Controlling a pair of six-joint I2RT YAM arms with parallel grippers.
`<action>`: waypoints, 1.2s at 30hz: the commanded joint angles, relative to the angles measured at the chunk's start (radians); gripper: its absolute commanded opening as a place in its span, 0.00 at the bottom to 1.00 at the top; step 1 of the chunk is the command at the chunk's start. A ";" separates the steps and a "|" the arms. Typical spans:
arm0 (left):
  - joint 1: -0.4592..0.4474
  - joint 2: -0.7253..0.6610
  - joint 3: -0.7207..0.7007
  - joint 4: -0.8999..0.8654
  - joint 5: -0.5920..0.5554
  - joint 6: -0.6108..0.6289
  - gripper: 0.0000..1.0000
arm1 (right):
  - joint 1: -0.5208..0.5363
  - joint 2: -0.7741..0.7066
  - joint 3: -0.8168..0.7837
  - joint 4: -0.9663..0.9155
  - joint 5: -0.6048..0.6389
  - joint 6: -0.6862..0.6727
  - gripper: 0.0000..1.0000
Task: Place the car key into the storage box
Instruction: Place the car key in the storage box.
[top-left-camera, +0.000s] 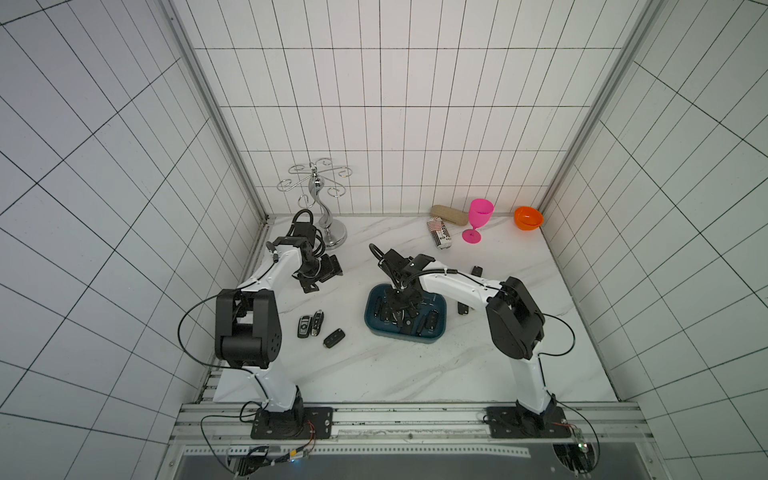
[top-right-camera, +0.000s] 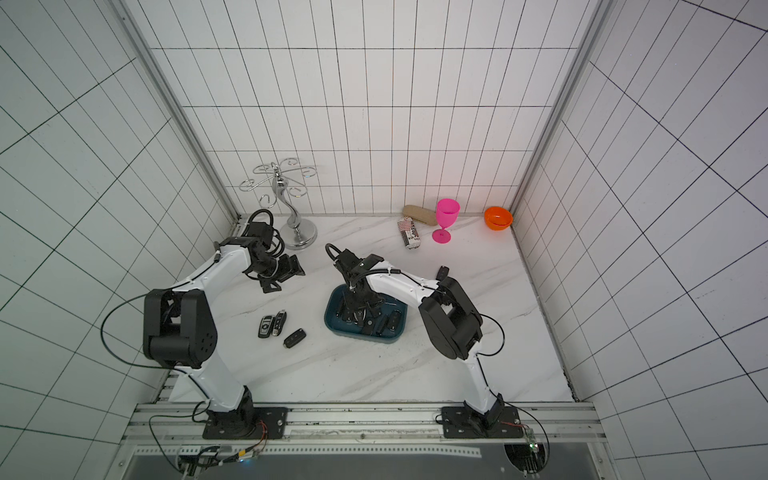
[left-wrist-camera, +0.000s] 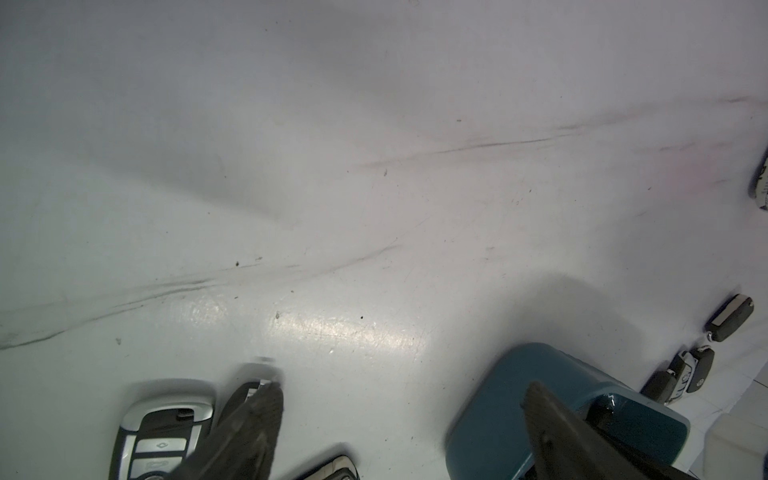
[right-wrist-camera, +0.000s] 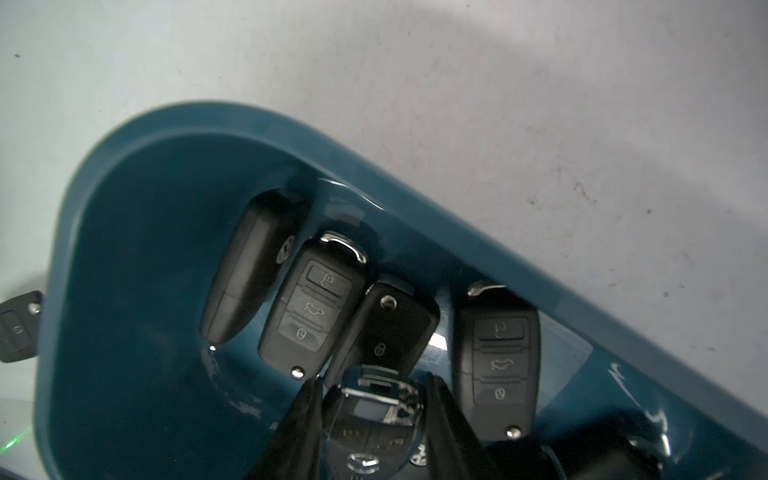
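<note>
One car key (right-wrist-camera: 370, 419), black with a chrome end and a silver emblem, is clamped between the black fingers (right-wrist-camera: 299, 424) of the right gripper (right-wrist-camera: 372, 386) and is held low over the inside of the storage box (right-wrist-camera: 137, 232); whether it touches the keys beneath cannot be told. Four other black key fobs (right-wrist-camera: 313, 307) are seen lying side by side on the box floor beyond the held key, close to one long wall. In a top view the teal box (top-left-camera: 395, 336) is shown resting on the white marble table (top-left-camera: 374, 374), with the right arm reached down into it. Three key fobs (top-left-camera: 318, 322) are laid on the table on the left arm's side of the box, two just beside each other and the third (top-left-camera: 334, 338) nearer the box. Four more fobs (top-left-camera: 476, 271) are found on the opposite side of the box, partly hidden by the right arm. The left gripper (left-wrist-camera: 403, 388) is held behind those three fobs, further back than the box, with its fingers wide apart and nothing between them. Well behind the box, by the back wall, a patterned can (top-left-camera: 440, 235) on its side, a tan case (top-left-camera: 449, 215), an upright pink goblet (top-left-camera: 480, 216) and an orange bowl (top-left-camera: 528, 218) are placed, and a chrome stemware rack (top-left-camera: 322, 199) is stood toward the left arm's side.
</note>
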 joint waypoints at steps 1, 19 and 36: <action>0.004 0.014 -0.015 0.010 -0.016 0.006 0.98 | 0.009 0.002 -0.015 0.006 -0.029 -0.034 0.25; -0.028 0.015 -0.022 -0.009 -0.244 -0.021 0.92 | 0.008 -0.047 -0.040 0.037 0.014 -0.097 0.82; -0.342 -0.278 -0.265 -0.056 -0.364 -0.363 0.87 | -0.035 -0.349 -0.239 0.176 0.191 -0.066 0.99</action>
